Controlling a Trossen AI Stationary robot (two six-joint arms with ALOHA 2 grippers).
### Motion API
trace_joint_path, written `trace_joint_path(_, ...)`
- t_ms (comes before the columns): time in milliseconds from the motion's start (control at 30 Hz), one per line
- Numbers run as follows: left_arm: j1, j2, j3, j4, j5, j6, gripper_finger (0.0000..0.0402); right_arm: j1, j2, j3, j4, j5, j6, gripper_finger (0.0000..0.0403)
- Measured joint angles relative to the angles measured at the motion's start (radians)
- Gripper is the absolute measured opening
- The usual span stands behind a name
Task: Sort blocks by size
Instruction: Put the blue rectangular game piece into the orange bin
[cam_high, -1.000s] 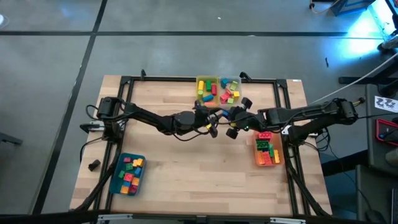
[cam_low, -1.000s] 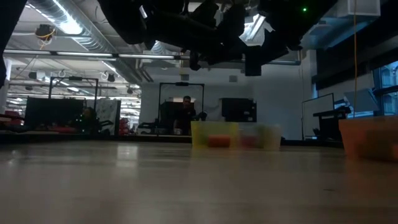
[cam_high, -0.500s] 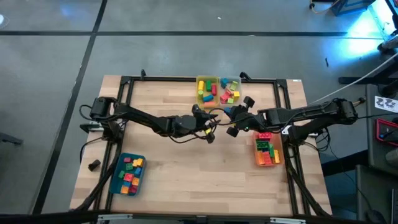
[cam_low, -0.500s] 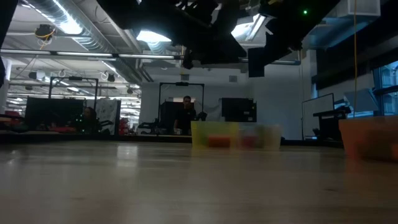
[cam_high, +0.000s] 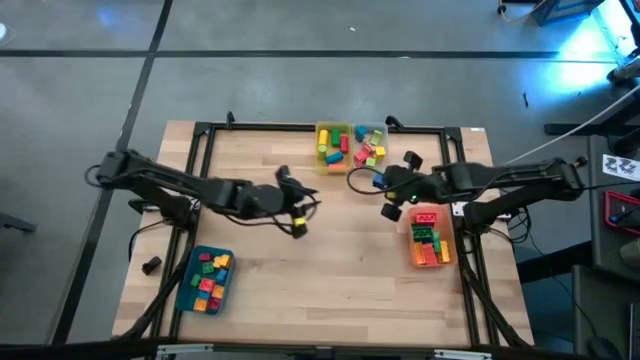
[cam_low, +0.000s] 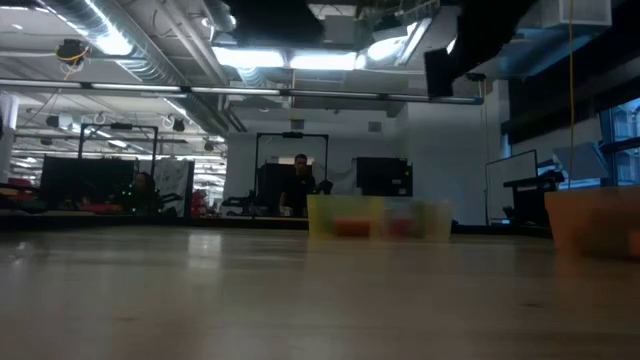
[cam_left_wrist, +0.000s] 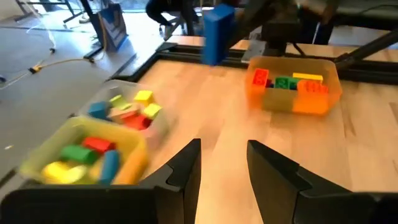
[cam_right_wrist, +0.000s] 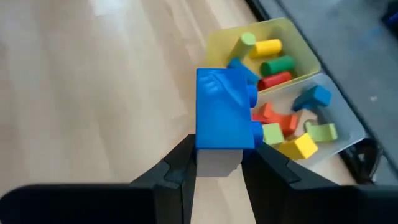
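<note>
High view: my two arms have drawn apart since a second ago, when both grippers met over the middle of the table just near of the far bins. The handover looks done, so this brick is now mine to sort with the right arm alone.

Right gripper (cam_high: 383, 182) hangs over the table right of centre, just left of the orange bin (cam_high: 443, 258), fingers pressed onto a blue block (cam_right_wrist: 224, 109). Right wrist view shows the block pinched at its lower end, standing up out of the fingertips, with the yellow bin (cam_right_wrist: 287, 32) and clear bin (cam_right_wrist: 348, 127) of mixed blocks beyond it.

Left gripper (cam_high: 297, 213) has pulled back to left of centre, fingers spread with nothing between them; left wrist view shows bare wood through the gap.

Teal bin (cam_high: 187, 290) sits near left, well apart from both grippers.

Judgement: the blue block is closest to the clear bin, but the orange bin holds red, green and yellow bricks, so that seems the likely drop.
</note>
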Motion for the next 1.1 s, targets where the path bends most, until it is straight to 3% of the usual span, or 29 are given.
trace_joint_path(133,-0.015,-0.152,0.0,-0.185,-0.067,-0.018,0.0113,0.0,-0.033,0.053,-0.081,-0.067,0.024,0.011)
trace_joint_path(367,-0.084,-0.398,-0.027,-0.476,-0.184,-0.091,0.0113,0.0,-0.095,0.072,-0.157,-0.095,0.056,0.011)
trace_joint_path(600,-0.174,-0.629,-0.328,-0.294,-0.187,-0.071,0.0113,0.001,-0.136,0.072,-0.211,-0.176,0.086,0.011)
trace_joint_path(800,-0.182,-0.807,-0.597,0.0,-0.187,-0.03,0.0113,0.001,-0.141,0.072,-0.228,-0.41,0.111,0.011)
trace_joint_path(900,-0.181,-0.907,-0.683,0.064,-0.185,-0.024,0.0113,0.001,-0.14,0.072,-0.26,-0.489,0.154,0.0111)
trace_joint_path(1100,-0.181,-1.082,-0.793,0.111,-0.182,0.001,0.0113,0.001,-0.14,0.072,-0.366,-0.518,0.211,0.0111)
